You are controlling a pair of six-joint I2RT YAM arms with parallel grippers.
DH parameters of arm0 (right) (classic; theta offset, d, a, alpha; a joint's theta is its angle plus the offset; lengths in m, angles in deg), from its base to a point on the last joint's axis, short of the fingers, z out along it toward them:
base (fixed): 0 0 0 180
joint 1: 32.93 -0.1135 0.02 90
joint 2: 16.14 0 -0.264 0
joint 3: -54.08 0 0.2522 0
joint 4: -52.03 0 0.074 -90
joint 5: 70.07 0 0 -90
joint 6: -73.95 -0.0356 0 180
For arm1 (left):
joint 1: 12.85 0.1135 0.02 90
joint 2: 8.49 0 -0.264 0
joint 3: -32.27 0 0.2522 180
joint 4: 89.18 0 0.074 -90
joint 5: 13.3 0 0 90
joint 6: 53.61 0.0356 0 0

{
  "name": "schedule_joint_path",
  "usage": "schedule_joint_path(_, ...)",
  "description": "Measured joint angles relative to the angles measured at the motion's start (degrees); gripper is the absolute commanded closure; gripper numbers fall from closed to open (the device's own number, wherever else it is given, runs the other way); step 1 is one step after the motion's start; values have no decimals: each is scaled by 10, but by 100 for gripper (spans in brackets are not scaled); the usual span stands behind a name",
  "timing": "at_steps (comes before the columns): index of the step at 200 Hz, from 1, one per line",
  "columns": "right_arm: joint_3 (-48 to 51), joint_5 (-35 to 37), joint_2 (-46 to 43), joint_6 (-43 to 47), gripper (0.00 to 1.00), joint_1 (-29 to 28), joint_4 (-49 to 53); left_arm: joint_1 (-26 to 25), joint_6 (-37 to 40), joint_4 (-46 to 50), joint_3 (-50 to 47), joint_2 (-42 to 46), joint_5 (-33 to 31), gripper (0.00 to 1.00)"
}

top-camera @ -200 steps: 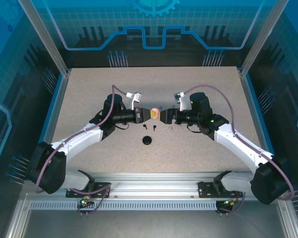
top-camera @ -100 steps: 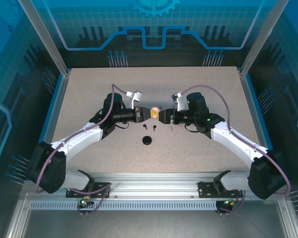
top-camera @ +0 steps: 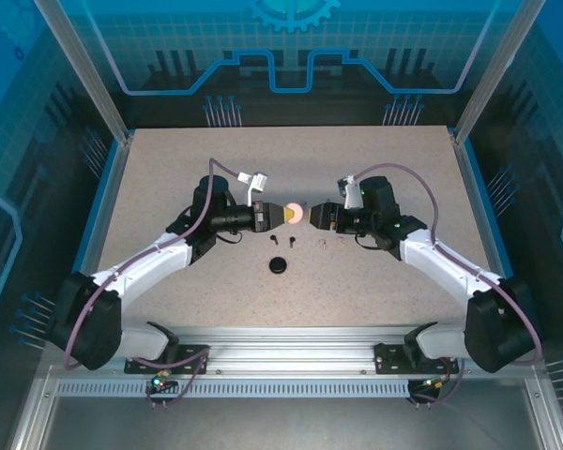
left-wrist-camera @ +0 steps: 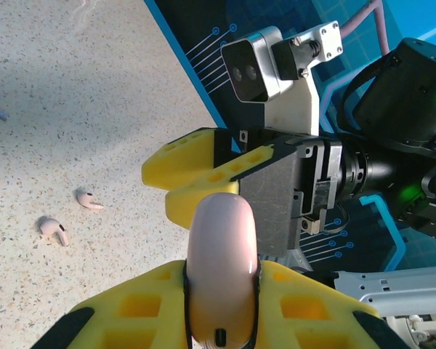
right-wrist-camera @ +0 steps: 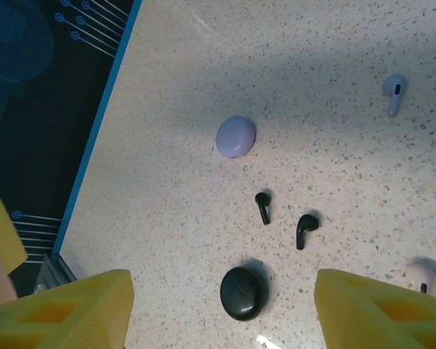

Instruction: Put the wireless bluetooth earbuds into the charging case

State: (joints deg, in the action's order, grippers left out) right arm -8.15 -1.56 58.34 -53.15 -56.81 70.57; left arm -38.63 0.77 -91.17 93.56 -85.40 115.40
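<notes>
My left gripper (top-camera: 287, 214) is shut on a pale pink round charging case (top-camera: 296, 213), held flat above the table's middle. In the left wrist view the case (left-wrist-camera: 221, 240) is clamped between the yellow fingers (left-wrist-camera: 123, 309). My right gripper (top-camera: 317, 217) faces it from the right, open and just short of the case, its yellow fingers (left-wrist-camera: 196, 163) right behind the case. Two pale pink earbuds (left-wrist-camera: 54, 230) (left-wrist-camera: 89, 200) lie on the table below. The right wrist view looks down between its open fingers (right-wrist-camera: 65, 313) on two black earbuds (right-wrist-camera: 262, 206) (right-wrist-camera: 305, 230) and a lavender earbud (right-wrist-camera: 394, 91).
A black round case (right-wrist-camera: 242, 292) (top-camera: 279, 265) lies closed on the table near the arms. A lavender case (right-wrist-camera: 235, 136) lies farther off, near the table's blue edge (right-wrist-camera: 102, 123). One of the two pale pink earbuds (right-wrist-camera: 421, 275) sits by the right finger.
My right gripper has drawn back a little to the right from the pink case. The left gripper keeps its hold in the same place.
</notes>
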Motion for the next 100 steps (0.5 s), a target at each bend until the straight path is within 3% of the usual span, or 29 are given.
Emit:
schedule_joint_path(45,-3,-4,-59,-13,30,-6,16,0,0,0,0,0,0,100)
schedule_joint_path(100,-73,20,-45,-37,26,-60,36,0,0,0,0,0,0,100)
